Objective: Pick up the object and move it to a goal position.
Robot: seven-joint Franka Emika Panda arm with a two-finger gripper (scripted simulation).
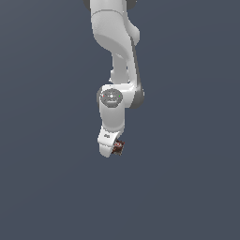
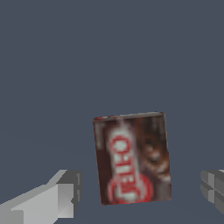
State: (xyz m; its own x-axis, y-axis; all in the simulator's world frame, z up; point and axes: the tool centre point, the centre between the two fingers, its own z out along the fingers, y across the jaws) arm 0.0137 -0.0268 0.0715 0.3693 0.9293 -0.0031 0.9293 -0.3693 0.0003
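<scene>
Nearest us, the gripper (image 2: pixel 140 192) has its fingers (image 2: pixel 57 194) spread wide, touching nothing. The packet (image 2: pixel 131 158) lies flat between them, toward twelve o'clock. We should centre over it, descend squarely, then close evenly.

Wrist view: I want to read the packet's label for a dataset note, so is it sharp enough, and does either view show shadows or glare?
Wrist view: the packet is soft and pixelated, its pale lettering blurred, with no glare. Exterior view: the packet is a tiny dark speck beside the gripper; smooth shading on the arm, no cast shadow visible.
</scene>
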